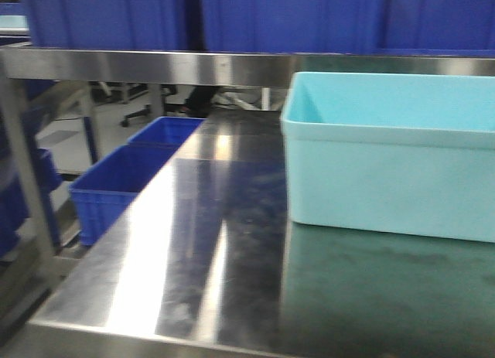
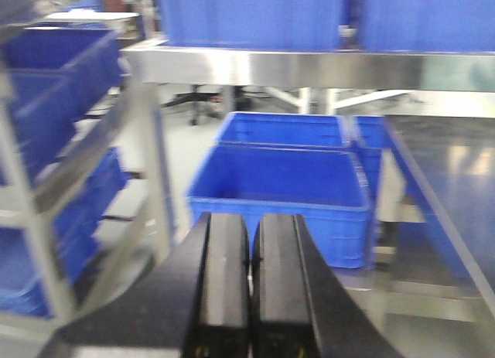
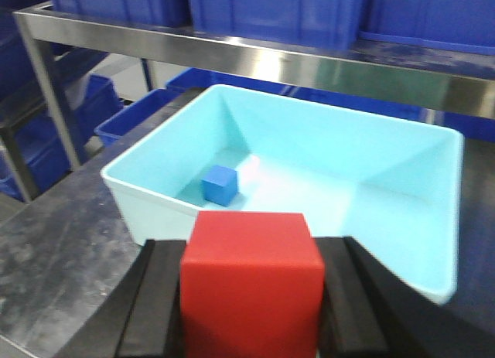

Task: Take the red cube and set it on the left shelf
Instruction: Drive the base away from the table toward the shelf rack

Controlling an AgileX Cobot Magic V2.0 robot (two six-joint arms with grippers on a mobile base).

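Observation:
My right gripper (image 3: 251, 296) is shut on the red cube (image 3: 251, 284), held above the near rim of the pale turquoise tub (image 3: 418, 242). A small blue cube (image 3: 220, 184) lies on the tub's floor. The steel shelf rail (image 3: 309, 64) with blue crates (image 3: 271, 10) on it runs across the back. My left gripper (image 2: 250, 284) is shut and empty, its two black fingers pressed together, pointing at blue crates (image 2: 282, 192) low beside the table. The shelf rail (image 1: 147, 64) and the tub (image 1: 387, 157) also show in the front view; neither gripper shows there.
The shiny steel tabletop (image 1: 201, 250) carries the tub at its right. Two blue crates (image 1: 124, 184) sit low at the table's left. A steel rack with more blue crates (image 2: 54, 72) stands on the far left. The shelf rail (image 2: 309, 68) hangs over the table.

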